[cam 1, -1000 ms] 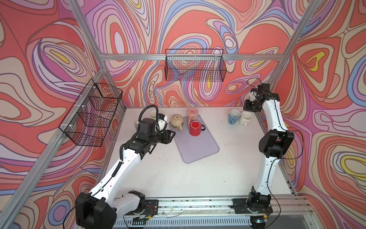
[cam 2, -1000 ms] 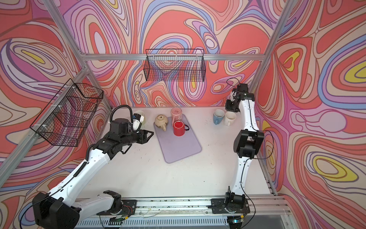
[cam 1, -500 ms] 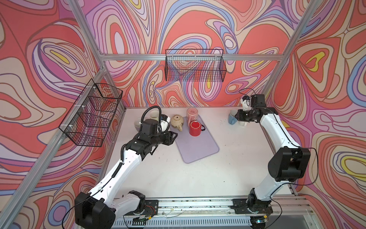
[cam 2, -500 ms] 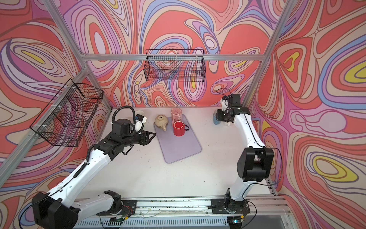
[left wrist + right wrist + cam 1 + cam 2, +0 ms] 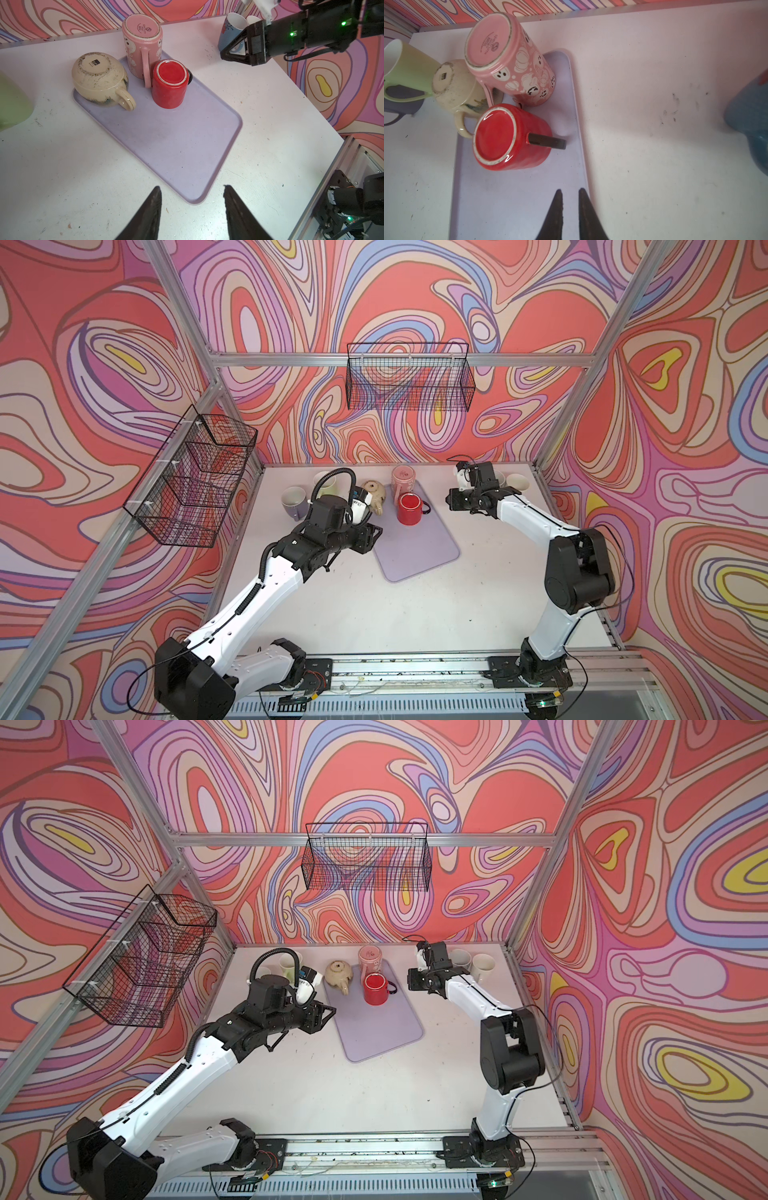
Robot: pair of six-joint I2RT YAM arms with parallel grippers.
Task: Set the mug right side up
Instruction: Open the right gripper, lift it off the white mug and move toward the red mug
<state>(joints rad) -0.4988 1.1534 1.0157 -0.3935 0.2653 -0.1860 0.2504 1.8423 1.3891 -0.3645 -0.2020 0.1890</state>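
Three mugs stand upside down on the lilac tray (image 5: 419, 551) (image 5: 176, 149): a red mug (image 5: 409, 508) (image 5: 169, 83) (image 5: 508, 137) with a dark handle, a tall pink mug (image 5: 402, 477) (image 5: 142, 45) (image 5: 510, 60) and a beige mug (image 5: 375, 499) (image 5: 99, 79). My left gripper (image 5: 376, 531) (image 5: 192, 188) hovers open and empty at the tray's near left edge. My right gripper (image 5: 451, 502) (image 5: 570, 190) (image 5: 223, 56) hangs over the tray's right edge, right of the red mug. It is shut with only a slit between its fingers, and holds nothing.
A green mug (image 5: 328, 485) and a lilac mug (image 5: 294, 502) stand upright at the back left. A blue mug (image 5: 230, 31) and a cream mug (image 5: 517, 481) stand upright behind my right arm. Wire baskets hang on the back wall (image 5: 409, 377) and left wall (image 5: 191, 481).
My right arm has swung from the back right corner leftward to the tray's right edge, and its jaws have narrowed. My left gripper has edged slightly toward the tray.
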